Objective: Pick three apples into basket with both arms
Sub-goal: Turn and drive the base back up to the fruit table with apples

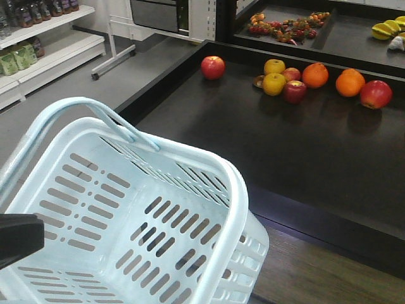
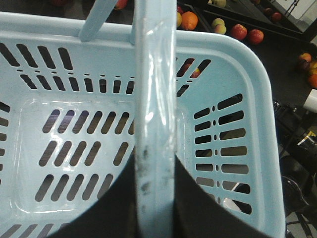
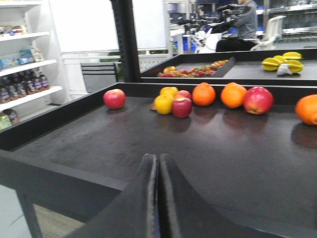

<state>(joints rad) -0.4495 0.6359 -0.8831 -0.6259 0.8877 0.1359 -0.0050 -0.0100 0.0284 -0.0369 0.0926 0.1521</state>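
The pale blue basket (image 1: 95, 190) hangs empty at the lower left, in front of the dark display table (image 1: 253, 152). My left gripper (image 2: 154, 166) is shut on one hoop handle (image 2: 156, 94) of the basket (image 2: 247, 74). Four red apples lie at the table's far side: one alone on the left (image 1: 212, 67) (image 3: 114, 98), two in the fruit cluster (image 1: 295, 92) (image 3: 182, 107), and one on the right (image 1: 376, 94) (image 3: 258, 99). My right gripper (image 3: 157, 159) is shut and empty, low over the table's near edge, well short of the fruit.
Two oranges (image 1: 315, 75) (image 1: 350, 82) and yellow apples (image 1: 274, 83) sit among the red ones. The table has a raised black rim (image 1: 164, 76). A second bin behind holds small fruit (image 1: 288, 26). White shelves (image 1: 44, 50) stand at the left.
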